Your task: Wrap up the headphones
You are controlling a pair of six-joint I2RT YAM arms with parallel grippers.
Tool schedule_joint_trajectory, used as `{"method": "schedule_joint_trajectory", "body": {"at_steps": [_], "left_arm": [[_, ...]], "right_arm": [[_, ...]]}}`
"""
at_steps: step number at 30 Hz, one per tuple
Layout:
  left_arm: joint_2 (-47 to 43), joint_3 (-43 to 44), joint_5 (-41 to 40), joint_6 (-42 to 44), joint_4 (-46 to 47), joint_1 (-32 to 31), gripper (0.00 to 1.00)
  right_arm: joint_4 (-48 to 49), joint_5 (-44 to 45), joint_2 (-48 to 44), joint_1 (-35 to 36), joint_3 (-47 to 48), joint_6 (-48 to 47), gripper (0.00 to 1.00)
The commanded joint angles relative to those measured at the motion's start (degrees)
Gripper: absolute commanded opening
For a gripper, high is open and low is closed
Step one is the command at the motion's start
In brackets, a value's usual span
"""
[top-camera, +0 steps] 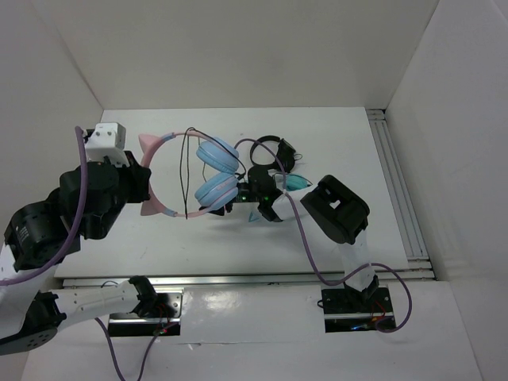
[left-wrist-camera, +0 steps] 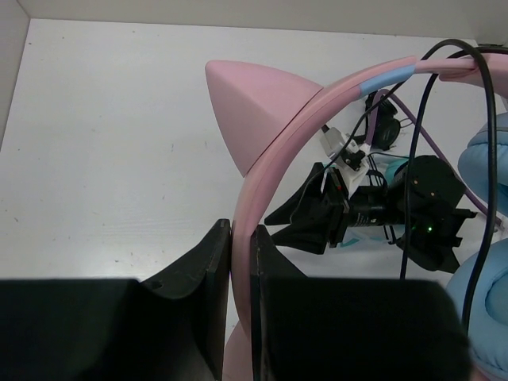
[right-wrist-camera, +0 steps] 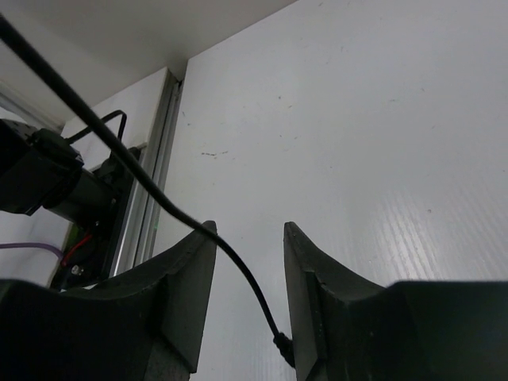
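The headphones hang above the table, with a pink headband, pink cat ears and two light-blue cups. Their thin dark cable loops across the band. My left gripper is shut on the headband, which is clamped between the jaws in the left wrist view. The upper cat ear sits just past them. My right gripper points left beside the lower cup and is open. In the right wrist view the cable runs loosely between its fingers. The cable's end rests against the right finger.
A black pair of headphones and a teal-cupped piece lie right behind my right wrist. A metal rail runs along the table's right edge. White walls close in the left, back and right sides.
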Motion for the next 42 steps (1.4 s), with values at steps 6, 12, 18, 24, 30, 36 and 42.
{"method": "schedule_joint_trajectory", "body": {"at_steps": [6, 12, 18, 24, 30, 36, 42], "left_arm": [[-1.16, 2.91, -1.98, -2.81, 5.08, -0.17, 0.00], [-1.16, 3.44, -1.98, -2.81, 4.55, -0.17, 0.00], [-1.69, 3.44, -3.73, -3.34, 4.55, -0.17, 0.00], [-1.69, 1.25, -11.36, -5.18, 3.94, -0.17, 0.00], [4.63, -4.38, -14.90, 1.13, 15.18, 1.58, 0.00], [15.88, -3.14, -2.00, 2.81, 21.24, 16.25, 0.00], [21.78, -3.15, 6.63, 2.20, 24.32, 28.03, 0.00]], "right_arm": [[-0.95, 0.44, 0.59, 0.14, 0.83, -2.84, 0.46], [0.73, 1.58, 3.49, 0.14, 1.62, -1.79, 0.11], [0.73, 1.58, 5.42, 0.14, 2.77, -1.78, 0.11], [1.35, 5.26, 0.26, 0.75, -2.85, -1.78, 0.00], [-4.97, 25.98, -13.79, 5.58, -14.27, -2.84, 0.00], [-15.60, 35.24, -23.21, 8.57, -17.71, -2.84, 0.00], [-23.69, 34.01, -27.70, 9.28, -19.12, -3.98, 0.00]]}}
